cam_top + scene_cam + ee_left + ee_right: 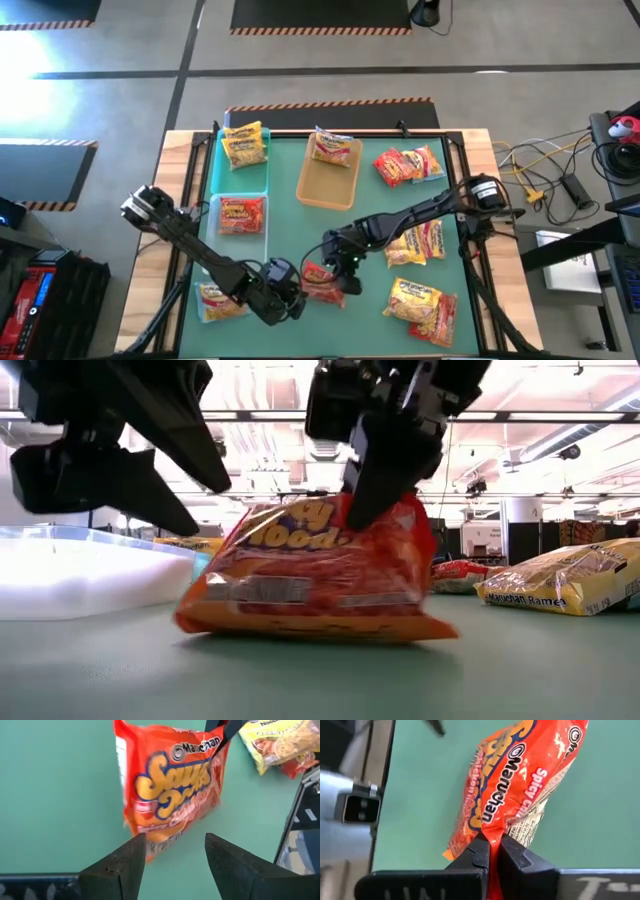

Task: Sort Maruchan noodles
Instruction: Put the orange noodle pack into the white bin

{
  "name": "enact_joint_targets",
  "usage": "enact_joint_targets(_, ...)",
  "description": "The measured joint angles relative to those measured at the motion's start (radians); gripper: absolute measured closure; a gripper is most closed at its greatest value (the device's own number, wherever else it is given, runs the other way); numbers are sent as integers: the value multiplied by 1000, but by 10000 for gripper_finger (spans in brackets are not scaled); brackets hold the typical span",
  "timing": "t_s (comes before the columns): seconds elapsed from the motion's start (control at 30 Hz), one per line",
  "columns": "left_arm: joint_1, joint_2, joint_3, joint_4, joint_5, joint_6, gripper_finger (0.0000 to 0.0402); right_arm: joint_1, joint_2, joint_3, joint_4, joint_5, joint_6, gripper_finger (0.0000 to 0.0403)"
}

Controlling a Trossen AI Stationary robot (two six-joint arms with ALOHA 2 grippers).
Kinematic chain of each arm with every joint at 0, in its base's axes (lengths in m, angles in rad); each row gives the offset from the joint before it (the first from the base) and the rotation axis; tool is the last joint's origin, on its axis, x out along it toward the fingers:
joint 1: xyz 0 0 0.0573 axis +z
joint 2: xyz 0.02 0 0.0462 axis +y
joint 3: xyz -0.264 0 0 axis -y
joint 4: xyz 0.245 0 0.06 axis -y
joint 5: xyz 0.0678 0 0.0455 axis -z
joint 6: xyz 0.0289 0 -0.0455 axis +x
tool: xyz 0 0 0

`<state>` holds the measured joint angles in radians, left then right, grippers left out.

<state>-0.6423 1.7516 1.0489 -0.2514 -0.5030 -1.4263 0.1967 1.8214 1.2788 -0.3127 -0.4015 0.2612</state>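
Right gripper (pixel 491 851) pinches the orange-and-red Maruchan packet (pixel 315 575) by its top edge, fingers pressed tight on the crinkly seam, so the packet hangs with its lower edge brushing the green counter (pixel 320 680) near the front middle. Left gripper (pixel 175 852) sits just beside it, fingers spread wide and holding nothing, apparently lined up for a handover. Trays wait at the back-left: a teal tray (pixel 243 172) with 2 yellow packets (pixel 244 146), a tan tray (pixel 328 180) alongside.

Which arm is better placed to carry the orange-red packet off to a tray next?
Right. The right gripper is shut on the orange-red packet, tilting it up off the mat, while the left gripper hangs open beside it.
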Motion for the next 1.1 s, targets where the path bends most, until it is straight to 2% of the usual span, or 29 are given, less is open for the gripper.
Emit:
enact_joint_targets(0.27,13,-56,2,-8,-47,129,214,2,-15,108,-193,1,-269,394)
enact_joint_targets(0.43,21,-99,3,7,-61,263,214,6,-15,170,-260,1,-379,394)
enact_joint_targets(0.57,38,-105,3,12,-64,369,214,7,-15,198,-258,9,-381,394)
enact_joint_targets(0.7,60,-89,3,12,-55,413,214,14,-5,193,-247,11,-339,395)
enact_joint_targets(0.83,85,-59,3,26,-9,469,214,39,29,183,-242,10,-332,395)
enact_joint_targets(1.1,94,-45,2,39,5,469,214,44,43,182,-230,38,-223,394)
